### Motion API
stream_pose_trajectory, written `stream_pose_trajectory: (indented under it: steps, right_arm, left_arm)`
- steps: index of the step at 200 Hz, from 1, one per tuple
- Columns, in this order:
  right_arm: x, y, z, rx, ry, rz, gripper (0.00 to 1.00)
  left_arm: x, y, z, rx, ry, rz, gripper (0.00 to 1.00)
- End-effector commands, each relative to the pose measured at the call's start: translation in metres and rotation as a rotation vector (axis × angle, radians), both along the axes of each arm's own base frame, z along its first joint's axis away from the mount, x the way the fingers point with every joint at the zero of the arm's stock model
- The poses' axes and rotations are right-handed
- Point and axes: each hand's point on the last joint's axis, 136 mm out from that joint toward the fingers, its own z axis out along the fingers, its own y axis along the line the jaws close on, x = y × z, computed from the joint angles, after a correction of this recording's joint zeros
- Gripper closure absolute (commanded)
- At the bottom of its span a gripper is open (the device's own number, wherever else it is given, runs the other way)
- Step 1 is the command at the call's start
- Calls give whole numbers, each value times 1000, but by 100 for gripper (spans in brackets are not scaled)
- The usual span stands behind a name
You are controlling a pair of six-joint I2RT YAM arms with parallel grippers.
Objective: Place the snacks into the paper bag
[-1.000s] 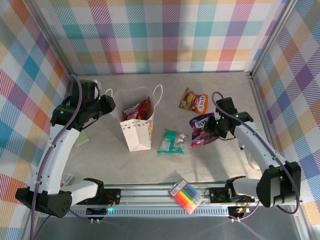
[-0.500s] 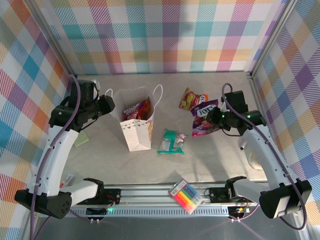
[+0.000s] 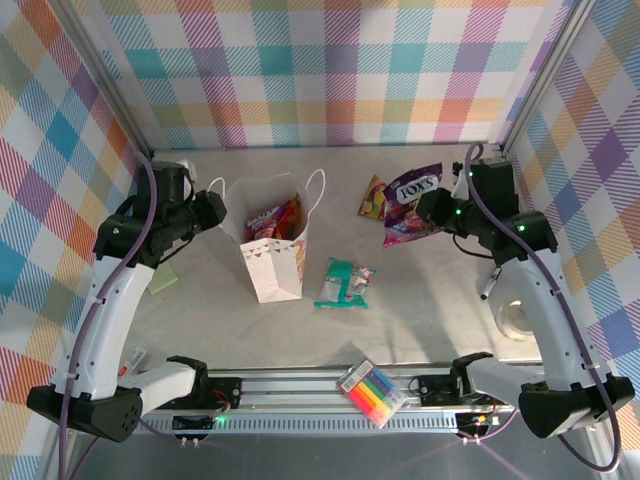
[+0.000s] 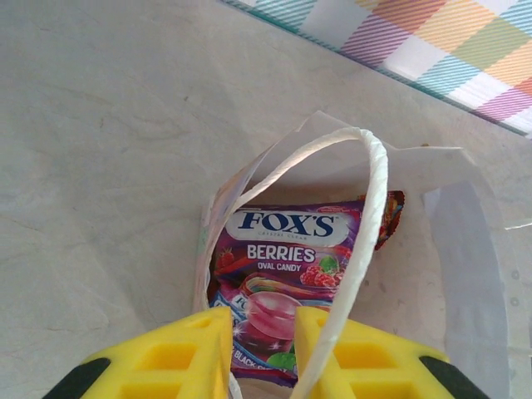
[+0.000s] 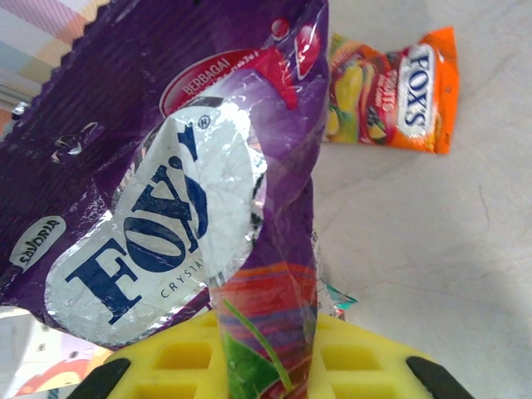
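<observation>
My left gripper (image 3: 212, 210) hovers part open over the mouth of the bag (image 3: 275, 262), which stands by itself. A berry packet (image 4: 278, 266) already lies inside. My right gripper (image 3: 432, 212) clamps the purple packet (image 3: 412, 200) off the table (image 3: 430, 320), long axis running 7 to 1 o'clock. The bag mouth lies at 9 o'clock from those fingers, well apart, so I judge the right arm carries it across.

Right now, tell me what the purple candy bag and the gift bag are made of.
Purple candy bag: thin glossy plastic film, likely foil-lined; it crinkles and glares silver. Paper bag: matte white printed paper, creased flat walls; handles look like twisted cord.
</observation>
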Motion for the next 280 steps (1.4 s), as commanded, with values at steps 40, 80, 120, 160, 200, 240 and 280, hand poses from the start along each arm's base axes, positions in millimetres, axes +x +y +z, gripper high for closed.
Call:
stream_pose_trajectory:
  steps: [40, 80, 120, 160, 200, 240, 280]
  right_arm:
    - [7, 28, 56, 97, -140, 99, 82]
    - [6, 43, 75, 85, -188, 143, 82]
    - [4, 67, 93, 80, -234, 212, 82]
    - [0, 92, 120, 72, -311, 284, 82]
    - [-2, 116, 142, 90, -359, 342, 82]
    - [-1, 148, 153, 112, -380, 411, 82]
    - [2, 174, 158, 134, -389, 455, 82]
  left_arm:
    - [2, 16, 5, 16, -30, 86, 78]
    - [5, 18, 3, 23, -24, 105, 80]
    - [3, 21, 4, 34, -24, 116, 81]
    - [4, 22, -2, 43, -7, 118, 81]
    - [7, 22, -2, 46, -8, 122, 81]
    - [9, 24, -2, 67, -9, 122, 81]
    - [9, 27, -1, 82, -8, 130, 81]
